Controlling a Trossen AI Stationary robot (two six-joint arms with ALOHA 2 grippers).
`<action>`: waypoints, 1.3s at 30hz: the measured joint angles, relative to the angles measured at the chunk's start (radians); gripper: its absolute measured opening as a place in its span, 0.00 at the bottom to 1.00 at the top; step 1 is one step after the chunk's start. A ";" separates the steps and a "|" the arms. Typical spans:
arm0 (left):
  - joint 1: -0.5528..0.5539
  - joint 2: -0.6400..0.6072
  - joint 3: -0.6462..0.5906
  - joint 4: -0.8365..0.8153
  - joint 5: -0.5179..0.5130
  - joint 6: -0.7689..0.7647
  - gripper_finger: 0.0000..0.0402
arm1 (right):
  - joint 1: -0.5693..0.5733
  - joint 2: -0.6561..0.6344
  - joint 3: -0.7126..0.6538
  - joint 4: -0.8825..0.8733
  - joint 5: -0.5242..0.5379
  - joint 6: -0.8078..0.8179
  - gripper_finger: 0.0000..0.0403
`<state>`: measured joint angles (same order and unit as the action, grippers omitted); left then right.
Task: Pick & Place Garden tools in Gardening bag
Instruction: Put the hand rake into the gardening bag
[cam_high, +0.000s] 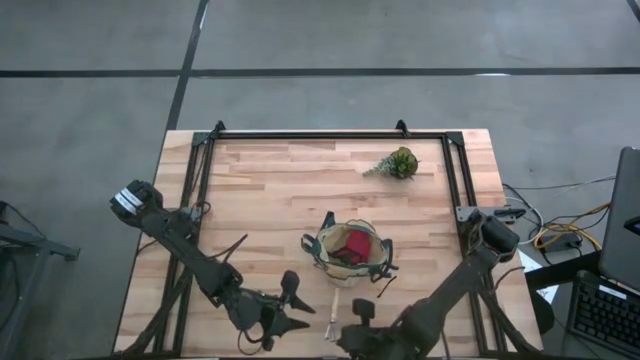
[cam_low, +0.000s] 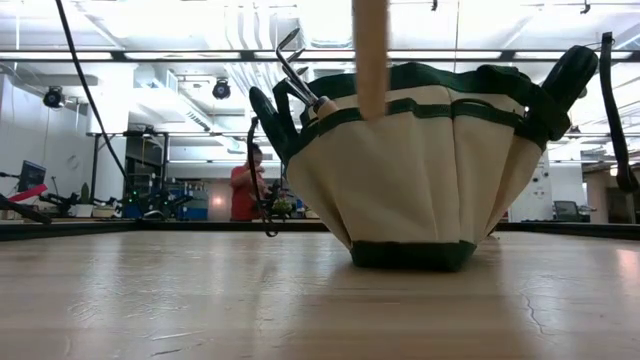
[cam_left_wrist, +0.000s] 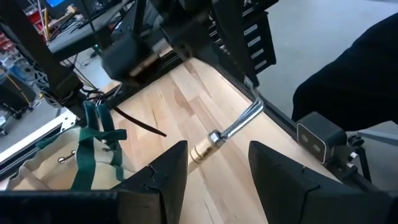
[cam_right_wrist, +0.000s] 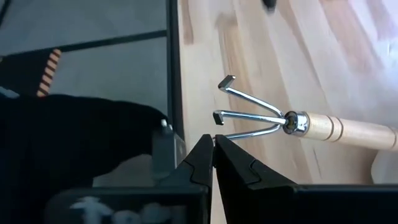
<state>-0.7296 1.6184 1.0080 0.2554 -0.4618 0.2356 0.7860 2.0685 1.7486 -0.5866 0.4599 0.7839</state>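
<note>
The tan gardening bag (cam_high: 350, 250) with green trim stands on its base at the table's near middle, with a red piece (cam_high: 355, 245) inside. A grey metal tool (cam_low: 295, 70) sticks up from its side pocket. The wooden-handled rake (cam_high: 333, 308) hangs between my two grippers near the front edge, its handle end toward the bag. My right gripper (cam_right_wrist: 214, 148) is shut at the rake's tines (cam_right_wrist: 249, 115). My left gripper (cam_left_wrist: 217, 168) stands open just left of the rake, whose handle (cam_left_wrist: 202, 149) shows beyond its gap. My right gripper pinches the tip of one outer tine (cam_right_wrist: 219, 140) between its shut fingertips, slanting down from the near right. The rake is lifted clear of the table. Its handle (cam_low: 370, 60) hangs down in front of the bag, its free end well above the wood.
A small green plant (cam_high: 398, 163) lies at the far right of the table. A black frame rail (cam_high: 330, 135) runs round the table's edges. Bare wood lies left of and behind the bag. A person (cam_low: 243, 185) stands in the room beyond.
</note>
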 joint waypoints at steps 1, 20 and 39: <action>0.000 0.000 0.000 0.000 0.000 0.000 0.43 | -0.002 -0.005 0.008 0.002 0.000 -0.009 0.02; -0.011 0.000 0.000 0.017 -0.011 0.047 0.43 | -0.040 -0.211 -0.086 0.006 -0.042 0.029 0.02; -0.012 0.000 0.000 0.014 -0.011 0.028 0.43 | -0.131 -0.510 -0.587 0.491 -0.184 0.082 0.02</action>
<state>-0.7414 1.6180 1.0084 0.2691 -0.4728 0.2637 0.6548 1.5580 1.1616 -0.0956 0.2759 0.8662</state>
